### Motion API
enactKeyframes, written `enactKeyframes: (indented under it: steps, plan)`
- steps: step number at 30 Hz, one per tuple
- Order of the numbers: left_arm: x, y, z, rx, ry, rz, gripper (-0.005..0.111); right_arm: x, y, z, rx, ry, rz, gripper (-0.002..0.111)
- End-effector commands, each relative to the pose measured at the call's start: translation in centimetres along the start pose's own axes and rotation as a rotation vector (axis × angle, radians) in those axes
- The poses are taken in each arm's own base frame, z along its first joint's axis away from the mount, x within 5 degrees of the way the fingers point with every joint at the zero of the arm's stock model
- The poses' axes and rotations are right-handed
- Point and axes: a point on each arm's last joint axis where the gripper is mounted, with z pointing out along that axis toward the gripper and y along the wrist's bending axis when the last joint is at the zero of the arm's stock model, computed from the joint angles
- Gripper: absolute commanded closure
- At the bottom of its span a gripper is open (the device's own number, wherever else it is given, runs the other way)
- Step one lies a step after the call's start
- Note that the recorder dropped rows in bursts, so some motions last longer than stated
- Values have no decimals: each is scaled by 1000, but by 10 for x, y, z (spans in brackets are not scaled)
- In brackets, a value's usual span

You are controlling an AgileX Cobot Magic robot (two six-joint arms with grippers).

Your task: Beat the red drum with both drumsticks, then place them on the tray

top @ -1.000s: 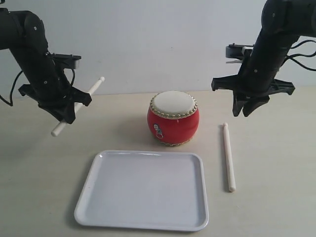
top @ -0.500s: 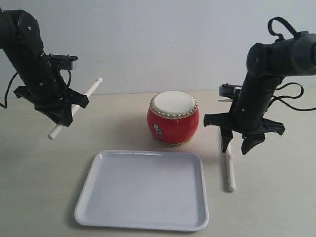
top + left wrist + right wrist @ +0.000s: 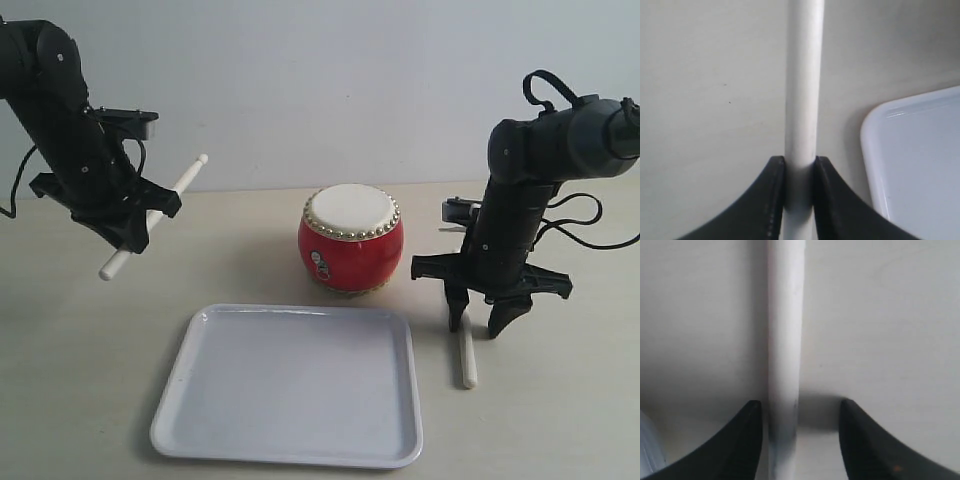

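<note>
One drumstick (image 3: 183, 180) is clamped between the closed fingers of the left gripper (image 3: 140, 225), which hangs raised at the left of the scene. The stick slants up towards the red drum (image 3: 351, 240), well apart from it. The second drumstick (image 3: 467, 360) lies flat on the table (image 3: 560, 410), just beside the right side of the tray (image 3: 290, 385). Its long axis runs from beside the drum towards the front. The right gripper (image 3: 476, 326) sits low over that stick's middle, fingers spread, straddling the shaft crosswise. In the right wrist view the shaft is off-centre, almost against one finger and apart from the other. Closing should catch it, perhaps nudging it sideways first.
</note>
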Motion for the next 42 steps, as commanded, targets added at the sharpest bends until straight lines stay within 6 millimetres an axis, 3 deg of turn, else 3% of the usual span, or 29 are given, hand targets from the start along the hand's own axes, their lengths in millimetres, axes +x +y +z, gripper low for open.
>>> enactKeyframes:
  steps: [1,4,9,17,23,30,36,42]
  plan:
    - [0,-1,-2,11,-12,-14,107,-2,-1,2,11,-16,-9,63]
    - [0,-1,-2,11,-12,-14,107,-1,-2,13,25,20,-6,63]
    - [0,-1,-2,11,-12,-14,107,-1,-3,13,31,24,-14,65]
    - [0,-1,-2,12,-10,-13,107,2,-4,8,40,43,-91,108]
    - [5,-2,-5,19,34,-12,107,1,-21,-39,88,-27,-155,108]
    - [11,-13,-36,111,27,44,107,18,-54,-112,79,-51,-298,108]
    - [15,-33,-51,179,-8,137,107,36,-43,-154,-3,-156,-401,108]
    - [53,-34,-56,158,38,170,107,47,-25,-165,-55,-184,-481,108]
